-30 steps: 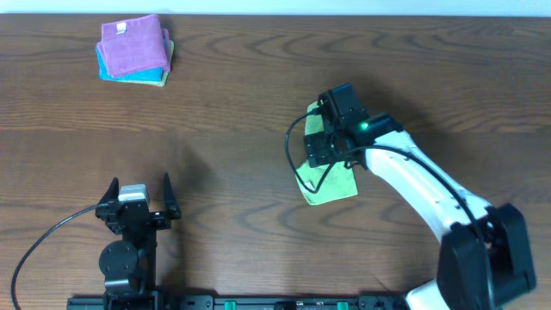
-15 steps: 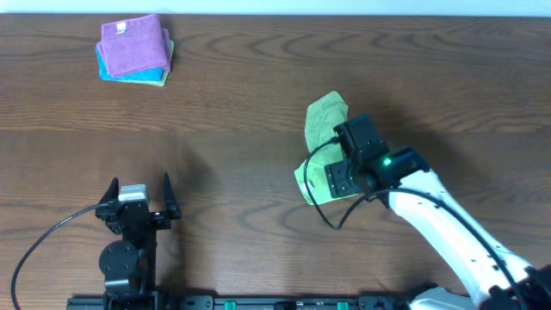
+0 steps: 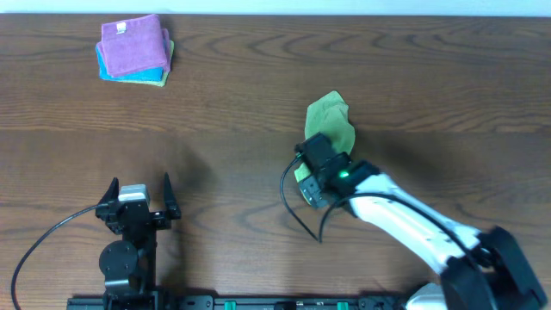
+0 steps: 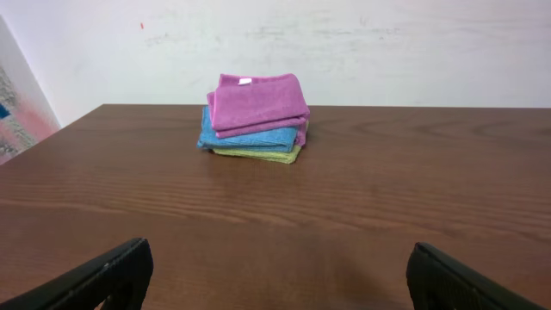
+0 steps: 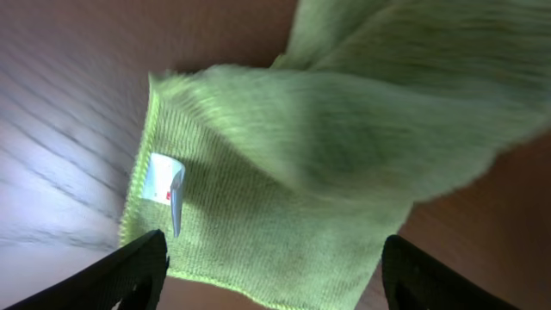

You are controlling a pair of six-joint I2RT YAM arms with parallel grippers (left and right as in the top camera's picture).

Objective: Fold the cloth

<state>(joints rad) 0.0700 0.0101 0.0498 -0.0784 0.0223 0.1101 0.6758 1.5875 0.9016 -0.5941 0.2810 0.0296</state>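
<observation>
The lime-green cloth (image 3: 331, 120) lies right of the table's middle, rumpled, with one part doubled over the rest. In the right wrist view the cloth (image 5: 293, 172) fills the frame, and its white tag (image 5: 162, 176) sits by the left edge. My right gripper (image 3: 312, 176) hangs over the cloth's near-left end and hides it from above. Its jaws (image 5: 275, 280) stand open, one on each side of the cloth's near edge, holding nothing. My left gripper (image 3: 138, 191) rests open near the front edge, far from the cloth, its fingertips (image 4: 103, 275) wide apart.
A stack of folded cloths (image 3: 133, 49), purple on top of blue and green, sits at the far left corner; the left wrist view shows the stack (image 4: 254, 116) straight ahead against a white wall. A black cable (image 3: 297, 215) loops from the right arm.
My right gripper has come back from the cloth's far end to its near-left end, baring the far part, which now lies doubled and rumpled. The left arm has not moved.
</observation>
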